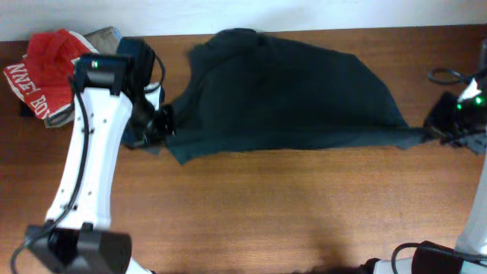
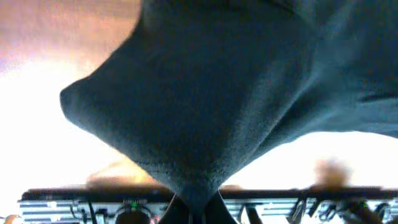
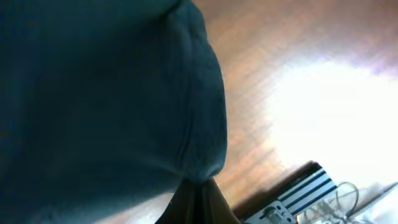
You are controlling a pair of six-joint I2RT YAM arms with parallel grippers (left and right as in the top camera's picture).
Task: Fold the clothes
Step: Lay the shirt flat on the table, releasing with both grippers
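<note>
Looking at the dark T-shirt [image 1: 289, 95]: held up between the two grippers across the upper middle of the overhead frame, off the table [image 1: 266, 213]. Runs from just right of the left gripper [image 1: 161, 122] over to the right gripper [image 1: 440, 129] at the right edge. Can't see any lettering from here, so probably print-side away or tucked under.

Handles as soft, light, limp cloth. Zero stiffness: sags and bunches wherever unsupported, drapes in rounded folds in both wrist views. Not fragile. Likely to drag and wrinkle on the wood if pulled from one side only. Best taken by pinching an edge or corner at two well-separated points and keeping it taut between. Grabbing mid-panel just makes a wad.

On the left: clamped tight on a tapering corner of fabric at the bottom centre of the left wrist frame, with cloth fanning up and out from the pinch. On the right: likewise closed hard on a point of fabric at the bottom centre of the right wrist frame, with shirt filling the left half. So pinched at both lower corners, with the lower hem drawn into a near-straight line between them in the overhead.

Ignore the red shirt [image 1: 44, 65] and the khaki garment [image 1: 105, 36] at upper left, not part of this fold.
</note>
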